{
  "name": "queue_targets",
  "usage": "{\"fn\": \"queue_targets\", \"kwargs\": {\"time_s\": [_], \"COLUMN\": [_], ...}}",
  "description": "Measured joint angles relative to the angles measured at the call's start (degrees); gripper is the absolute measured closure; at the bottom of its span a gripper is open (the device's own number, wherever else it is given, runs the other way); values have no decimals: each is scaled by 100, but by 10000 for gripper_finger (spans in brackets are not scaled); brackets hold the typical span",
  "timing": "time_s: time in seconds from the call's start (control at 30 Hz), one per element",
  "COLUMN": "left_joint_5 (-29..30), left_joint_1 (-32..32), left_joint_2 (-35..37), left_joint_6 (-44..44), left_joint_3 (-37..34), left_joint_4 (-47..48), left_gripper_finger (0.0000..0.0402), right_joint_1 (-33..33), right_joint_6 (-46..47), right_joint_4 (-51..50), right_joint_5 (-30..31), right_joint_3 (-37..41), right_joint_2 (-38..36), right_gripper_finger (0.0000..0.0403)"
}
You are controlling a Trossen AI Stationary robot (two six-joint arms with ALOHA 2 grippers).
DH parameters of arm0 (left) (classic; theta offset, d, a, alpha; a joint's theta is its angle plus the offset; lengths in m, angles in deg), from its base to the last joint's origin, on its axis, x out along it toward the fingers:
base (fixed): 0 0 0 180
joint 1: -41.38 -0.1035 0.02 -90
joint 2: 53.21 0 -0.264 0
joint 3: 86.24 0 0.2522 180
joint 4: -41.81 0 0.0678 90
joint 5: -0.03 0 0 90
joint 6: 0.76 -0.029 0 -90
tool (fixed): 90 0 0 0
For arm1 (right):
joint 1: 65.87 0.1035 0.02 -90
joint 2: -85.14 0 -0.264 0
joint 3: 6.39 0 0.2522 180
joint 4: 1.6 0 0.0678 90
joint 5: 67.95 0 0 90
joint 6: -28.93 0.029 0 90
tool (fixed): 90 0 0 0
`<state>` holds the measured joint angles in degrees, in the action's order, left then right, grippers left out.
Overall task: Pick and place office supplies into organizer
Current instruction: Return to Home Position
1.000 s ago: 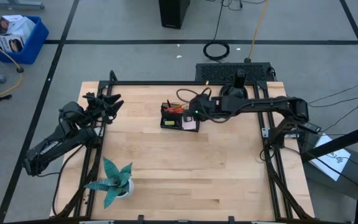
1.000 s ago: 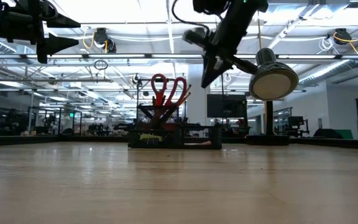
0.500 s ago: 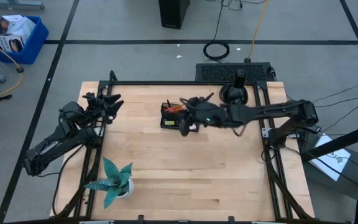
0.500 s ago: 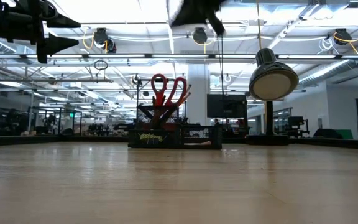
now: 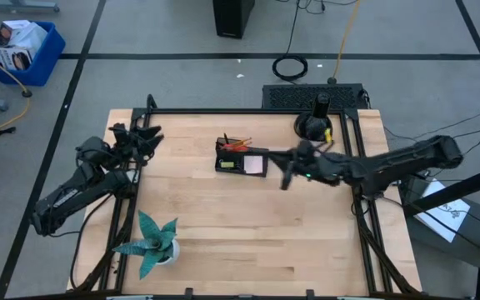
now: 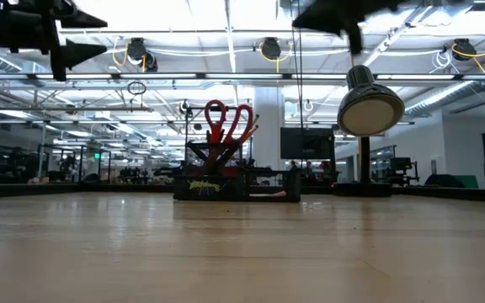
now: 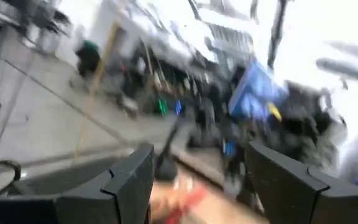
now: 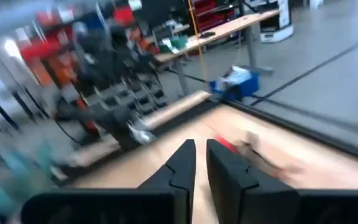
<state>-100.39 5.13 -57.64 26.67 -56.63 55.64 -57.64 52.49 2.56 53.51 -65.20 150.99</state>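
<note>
the right gripper point(image 5: 285, 176) has been drawn back from the organizer point(image 5: 238, 158) to its 4 o'clock, fingers pressed together, empty. the filled organizer sits at the table's point(image 5: 223, 242) 12 o'clock. the return home is judged under way; further retraction toward 3 o'clock is called for. the left gripper point(image 5: 144, 137) is parked, spread, at 9 o'clock.

Desk point(image 5: 248, 242) centre & near-right open for passing. Obstacles: organizer point(image 5: 233, 161) far-centre w/ scissors point(image 6: 228, 122) sticking up; plant point(image 5: 154, 240) near-left; lamp point(image 5: 314, 125) far-right; right hand point(image 5: 287, 177) hangs just right of organizer.
</note>
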Motion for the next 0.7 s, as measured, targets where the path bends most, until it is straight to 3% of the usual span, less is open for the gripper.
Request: {"fn": "queue_targets", "kwargs": {"time_s": [0.1,0.17,0.3,0.37,0.6,0.7], "left_joint_5": [-518,-556,-928,-1145,-1679,-2027], "left_joint_1": [17,28,125,177,342,357], "left_joint_2": [-9,-4,24,25,37,71], "left_joint_6": [-64,30,-726,-893,-1402,-1640], "left_joint_3": [-6,-35,-26,-21,-41,-34], "left_joint_4": [592,818,158,263,724,1425], "left_gripper_finger": [146,146,146,146,146,146], "right_joint_1": [144,229,372,436,530,550], "right_joint_6": [-61,141,-382,-728,-1419,-1395], "right_joint_4": [248,1111,3341,3955,4289,4265], "right_joint_5": [-147,-148,-316,-335,-574,-624], "right_joint_3": [1077,1842,3029,3352,3794,4021], "right_joint_2": [-761,-1153,-1576,-1677,-1950,-2138], "right_gripper_finger": [367,368,369,369,369,369]}}
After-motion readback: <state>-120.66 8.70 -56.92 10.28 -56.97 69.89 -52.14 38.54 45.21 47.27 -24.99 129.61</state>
